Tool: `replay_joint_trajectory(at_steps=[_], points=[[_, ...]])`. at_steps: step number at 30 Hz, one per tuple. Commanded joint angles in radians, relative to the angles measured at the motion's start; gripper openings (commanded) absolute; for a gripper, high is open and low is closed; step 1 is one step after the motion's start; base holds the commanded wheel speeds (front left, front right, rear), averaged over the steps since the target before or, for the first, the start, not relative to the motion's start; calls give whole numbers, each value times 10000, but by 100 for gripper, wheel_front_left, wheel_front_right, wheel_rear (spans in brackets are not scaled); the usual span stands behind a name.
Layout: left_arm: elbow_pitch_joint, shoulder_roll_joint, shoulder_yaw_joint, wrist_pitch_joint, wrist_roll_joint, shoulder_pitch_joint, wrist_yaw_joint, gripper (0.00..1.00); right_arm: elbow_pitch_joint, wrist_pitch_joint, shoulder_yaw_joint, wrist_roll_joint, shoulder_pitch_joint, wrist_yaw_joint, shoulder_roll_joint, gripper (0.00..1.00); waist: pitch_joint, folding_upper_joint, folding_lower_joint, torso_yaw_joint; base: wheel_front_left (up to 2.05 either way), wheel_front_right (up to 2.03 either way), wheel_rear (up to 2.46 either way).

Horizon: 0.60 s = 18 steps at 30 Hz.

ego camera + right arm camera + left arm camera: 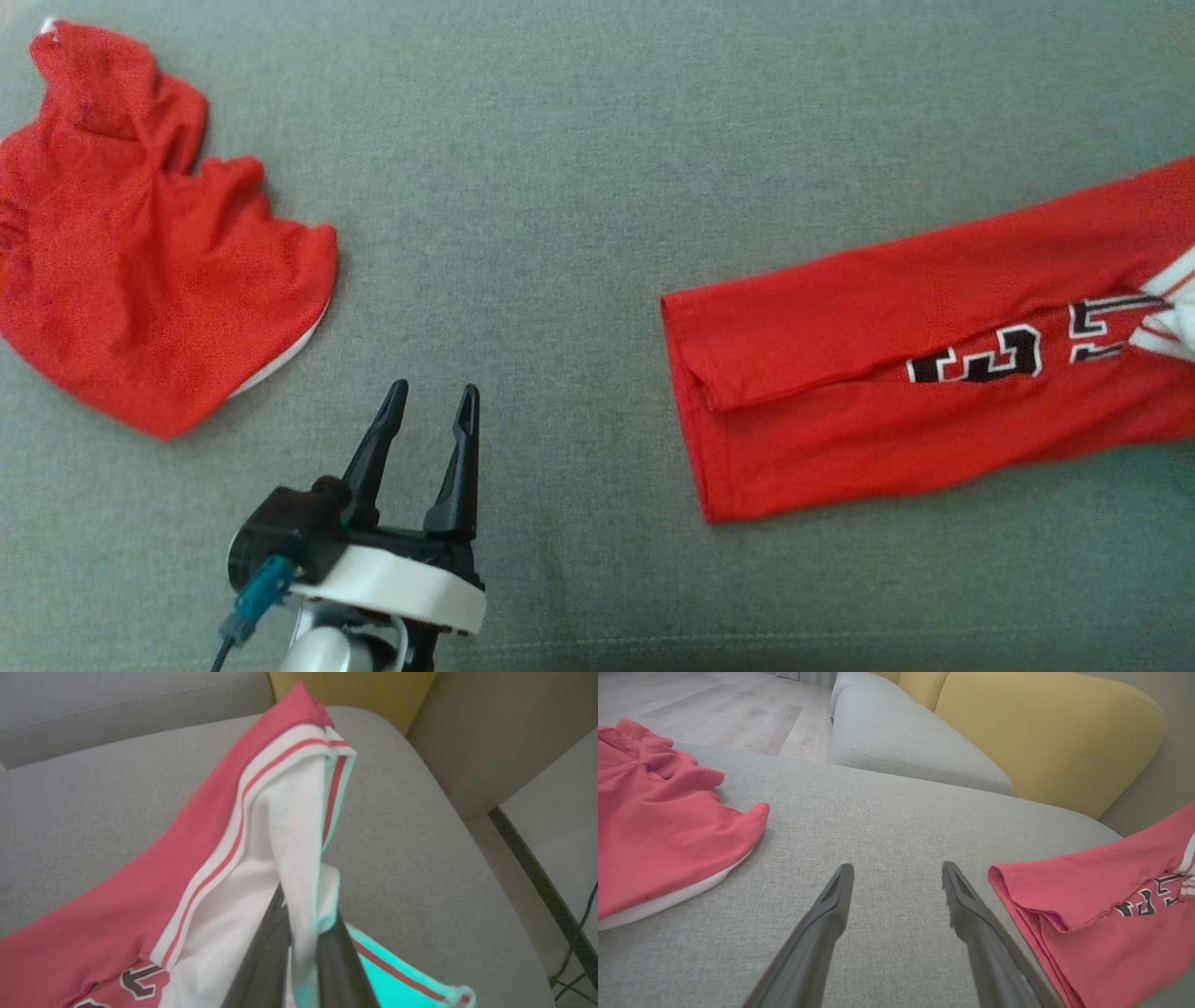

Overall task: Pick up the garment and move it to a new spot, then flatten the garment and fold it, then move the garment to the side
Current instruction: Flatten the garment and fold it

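Right gripper (306, 910) pinching the white striped trim (280, 812) of the red numbered jersey (840, 308), which lies along the grey sofa cushion's (579, 187) right side | left gripper (432, 397) spread, empty | lift slowly, so the hem clears without snagging

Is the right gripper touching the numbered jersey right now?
Touching. The right wrist view shows the right gripper shut on a white fold of the jersey, with the cloth pinched between its two dark fingers.
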State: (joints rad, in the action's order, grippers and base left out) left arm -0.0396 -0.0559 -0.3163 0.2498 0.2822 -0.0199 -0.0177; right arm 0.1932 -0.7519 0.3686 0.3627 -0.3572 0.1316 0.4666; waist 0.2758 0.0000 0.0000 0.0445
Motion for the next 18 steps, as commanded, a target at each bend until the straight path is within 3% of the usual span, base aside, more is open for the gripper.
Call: replay_joint_trajectory(at_steps=[1, 5, 11, 18], points=[[246, 54, 256, 119, -98, 26, -34, 100, -701, -67, -150, 156, 6, -9, 377, 0, -128, 0, 0, -54, 0, 0, 0], [218, 55, 395, 120, -247, -135, -100, 100, -2067, -458, -895, 576, 469, -9, -10, 0, -401, 0, 0, -110, 0, 0, 0], [172, 55, 684, 120, -481, -265, -184, 100, -3708, -830, -2714, 926, 1135, -9, -1393, 0, -600, 0, 0, -68, 0, 0, 0], [-84, 56, 1163, 120, -788, -201, -177, 100, -3093, 14, -4507, 736, 1234, -9, -3227, 0, -749, 0, 0, 267, 0, 0, 0]])
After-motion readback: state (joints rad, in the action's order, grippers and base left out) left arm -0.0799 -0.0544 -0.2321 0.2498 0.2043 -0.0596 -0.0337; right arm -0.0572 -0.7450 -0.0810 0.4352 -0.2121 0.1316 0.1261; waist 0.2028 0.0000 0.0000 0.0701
